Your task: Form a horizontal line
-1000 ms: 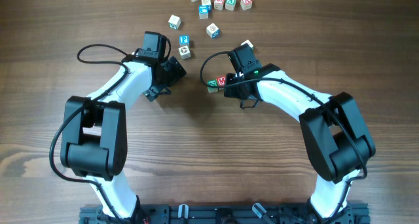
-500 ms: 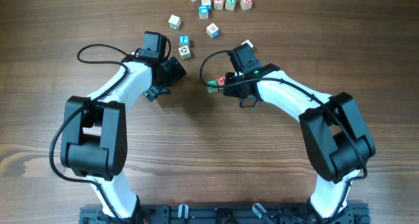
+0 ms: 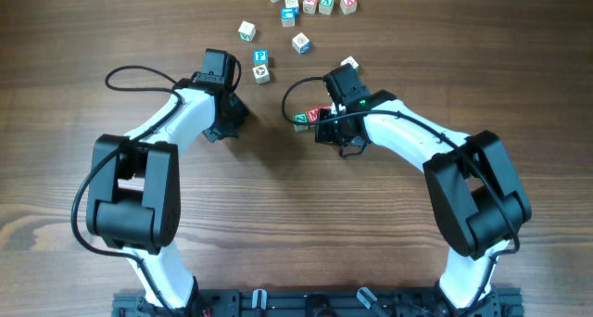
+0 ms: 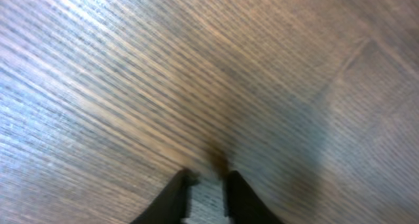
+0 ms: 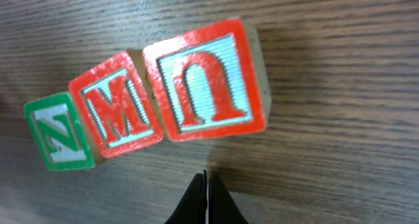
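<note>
The horizontal line point(image 5: 124, 112) lies on the counter point(image 5: 340, 152) near the middle of the overhead frame, its long axis running left to right. In the right wrist view it slants from lower left to upper right. The green N cube point(image 5: 57, 133), red M cube point(image 5: 118, 114) and red arch-letter cube point(image 5: 208, 80) touch side to side, letters up. The right hand point(image 5: 206, 196), fingers pressed together, sits just below them. The left hand point(image 4: 204, 185) has its fingers slightly apart, holding nothing.
</note>
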Robot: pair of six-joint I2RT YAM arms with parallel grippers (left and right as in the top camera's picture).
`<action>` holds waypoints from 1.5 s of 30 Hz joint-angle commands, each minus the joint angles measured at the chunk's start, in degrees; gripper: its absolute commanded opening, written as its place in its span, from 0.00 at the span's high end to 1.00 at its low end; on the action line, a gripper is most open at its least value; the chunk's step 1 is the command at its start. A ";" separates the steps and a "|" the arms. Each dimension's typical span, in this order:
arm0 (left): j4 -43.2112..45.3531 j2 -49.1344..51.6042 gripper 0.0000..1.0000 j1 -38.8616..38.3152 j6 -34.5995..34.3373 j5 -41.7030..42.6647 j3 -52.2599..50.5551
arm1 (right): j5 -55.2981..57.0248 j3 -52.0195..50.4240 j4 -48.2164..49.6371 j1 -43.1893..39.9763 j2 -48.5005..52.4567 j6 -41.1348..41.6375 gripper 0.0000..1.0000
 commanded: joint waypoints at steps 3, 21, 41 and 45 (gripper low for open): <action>-1.57 1.14 0.96 0.31 0.07 -2.03 -0.79 | -4.33 -0.35 0.13 -0.13 1.29 -2.29 0.96; 0.90 1.68 0.96 -2.80 0.42 13.73 -0.79 | 15.43 -0.35 -5.84 -2.29 0.72 1.11 0.96; 8.92 9.77 0.96 -11.02 1.57 16.31 -0.79 | 1.46 -0.35 6.82 -9.14 1.86 -13.77 0.95; 8.94 9.77 0.96 -11.17 1.55 16.70 -0.79 | -1.46 -0.35 7.69 -8.98 3.04 -13.66 0.96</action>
